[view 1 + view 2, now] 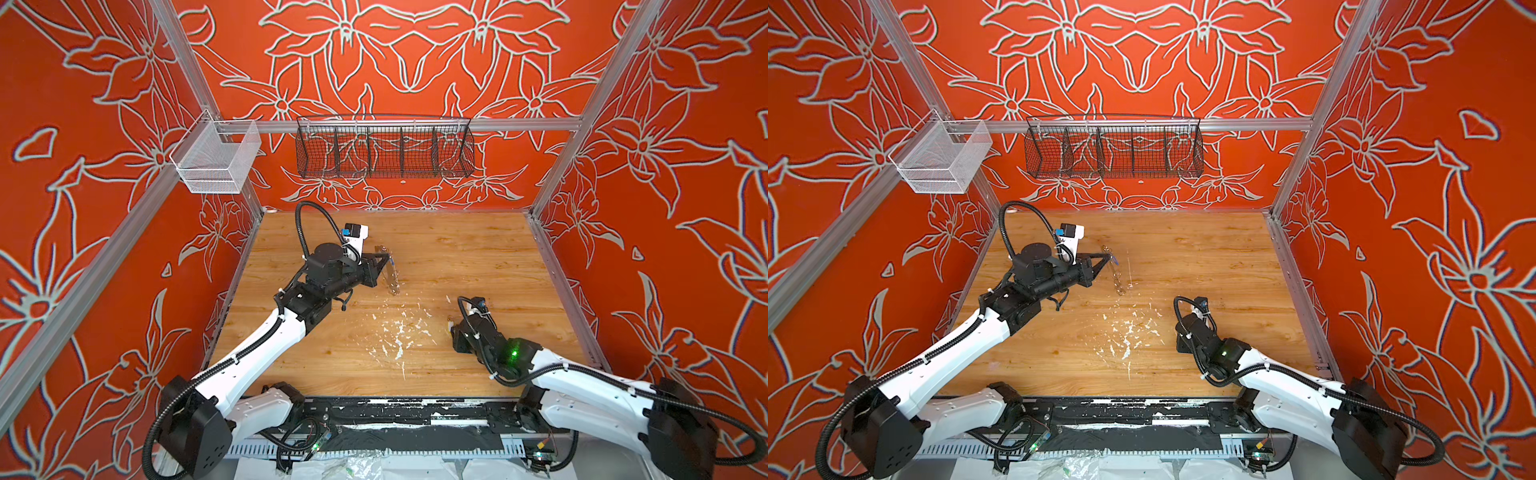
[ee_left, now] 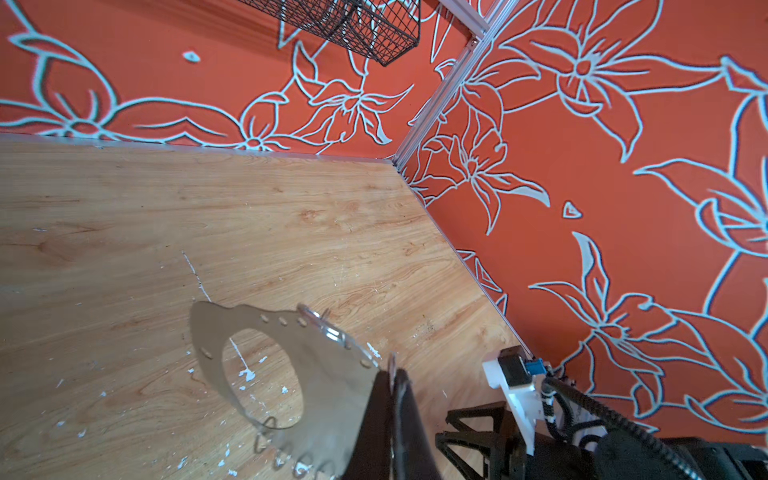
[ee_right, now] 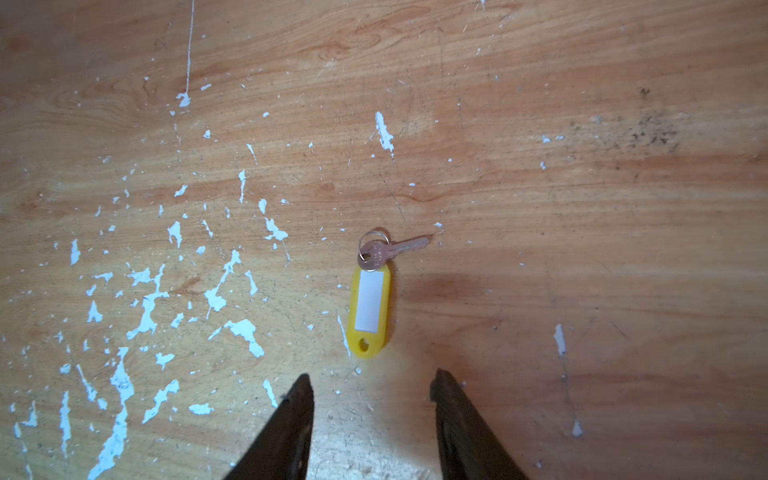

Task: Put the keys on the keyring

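The keyring [image 2: 332,374] is a flat grey-brown disc with a big hole and small metal rings along its rim. My left gripper [image 2: 392,370] is shut on its edge and holds it on edge above the table. In both top views it shows edge-on as a thin strip [image 1: 390,272] [image 1: 1117,274] at the left fingertips. One of the keys, with a yellow tag [image 3: 370,307] and a small metal blade [image 3: 390,249], lies flat on the wood. My right gripper [image 3: 372,378] hangs open just short of the tag, touching nothing. A blue-tagged key is not clearly in view.
White flecks [image 1: 399,332] are scattered over the wooden table [image 1: 478,249] between the arms. A black wire basket [image 1: 384,151] hangs on the back rail and a white mesh basket [image 1: 216,162] on the left wall. Orange walls close in the back and both sides.
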{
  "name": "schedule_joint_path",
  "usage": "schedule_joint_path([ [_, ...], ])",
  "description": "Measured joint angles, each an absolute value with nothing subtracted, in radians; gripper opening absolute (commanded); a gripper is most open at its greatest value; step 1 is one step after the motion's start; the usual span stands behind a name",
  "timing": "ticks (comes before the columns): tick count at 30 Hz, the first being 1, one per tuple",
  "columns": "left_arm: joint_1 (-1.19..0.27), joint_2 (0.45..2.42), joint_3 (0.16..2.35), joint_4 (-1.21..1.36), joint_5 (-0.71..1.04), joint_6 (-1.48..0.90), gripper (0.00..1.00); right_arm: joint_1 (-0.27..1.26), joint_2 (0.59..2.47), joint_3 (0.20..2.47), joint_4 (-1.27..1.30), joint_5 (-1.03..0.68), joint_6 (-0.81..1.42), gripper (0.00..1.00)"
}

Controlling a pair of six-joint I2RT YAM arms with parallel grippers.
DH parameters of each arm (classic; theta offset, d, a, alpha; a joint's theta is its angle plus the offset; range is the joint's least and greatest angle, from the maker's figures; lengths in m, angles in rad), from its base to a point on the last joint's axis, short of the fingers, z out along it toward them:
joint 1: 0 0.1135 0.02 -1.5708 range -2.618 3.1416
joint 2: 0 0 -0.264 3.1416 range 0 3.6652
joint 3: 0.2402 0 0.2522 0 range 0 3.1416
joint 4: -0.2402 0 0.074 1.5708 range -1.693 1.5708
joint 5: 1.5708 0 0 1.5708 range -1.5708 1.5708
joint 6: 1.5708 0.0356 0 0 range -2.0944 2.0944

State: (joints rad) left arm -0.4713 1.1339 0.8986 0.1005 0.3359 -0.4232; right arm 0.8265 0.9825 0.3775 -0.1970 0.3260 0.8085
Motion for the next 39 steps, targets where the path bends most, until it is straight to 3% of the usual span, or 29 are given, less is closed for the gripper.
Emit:
schedule_joint_path([
  [8,-0.471,1.029,0.785,0.167,0.334,-0.385,0.00,0.824,1.129,0.417,-0.118,0.372,0.784,0.43],
  [16,-0.471,1.026,0.782,0.184,0.307,-0.353,0.00,0.786,1.282,0.557,-0.088,0.445,0.675,0.44],
  [23,-0.471,1.045,0.782,0.189,0.296,-0.324,0.00,0.601,1.362,0.567,-0.003,0.246,0.514,0.54],
  [30,-0.471,1.045,0.782,0.192,0.289,-0.302,0.00,0.583,1.471,0.588,0.064,0.088,0.437,0.55],
  [39,-0.471,1.045,0.782,0.192,0.289,-0.288,0.00,0.581,1.463,0.563,0.091,0.046,0.433,0.55],
])
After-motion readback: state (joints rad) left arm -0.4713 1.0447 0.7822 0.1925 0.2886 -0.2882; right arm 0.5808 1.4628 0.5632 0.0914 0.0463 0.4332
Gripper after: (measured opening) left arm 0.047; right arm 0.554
